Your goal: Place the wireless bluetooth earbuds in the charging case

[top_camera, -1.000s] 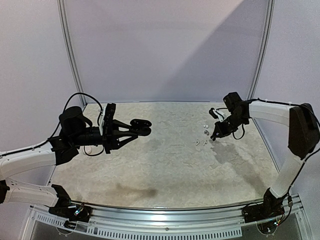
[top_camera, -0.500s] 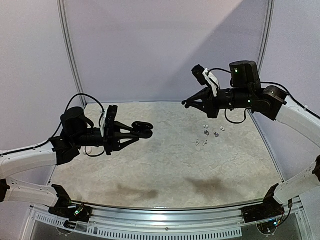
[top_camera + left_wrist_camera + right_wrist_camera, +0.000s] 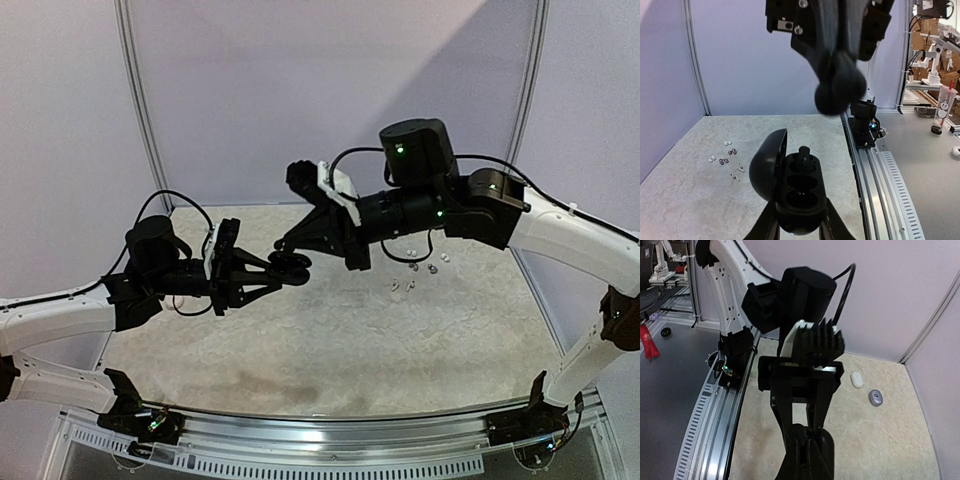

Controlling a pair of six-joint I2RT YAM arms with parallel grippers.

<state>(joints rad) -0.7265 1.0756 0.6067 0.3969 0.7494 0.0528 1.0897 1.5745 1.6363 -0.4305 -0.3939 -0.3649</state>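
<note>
One open charging case (image 3: 797, 197) in left claw (image 3: 285, 266), right claw (image 3: 839, 92) blurred above it

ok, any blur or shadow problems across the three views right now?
Left wrist: the right pincer, close to the lens, is a blurred dark blob; the open black charging case is sharp. Top external: soft arm shadows blotch the mottled beige tabletop. Right wrist: its own black fingers are underexposed, detail lost.
</note>
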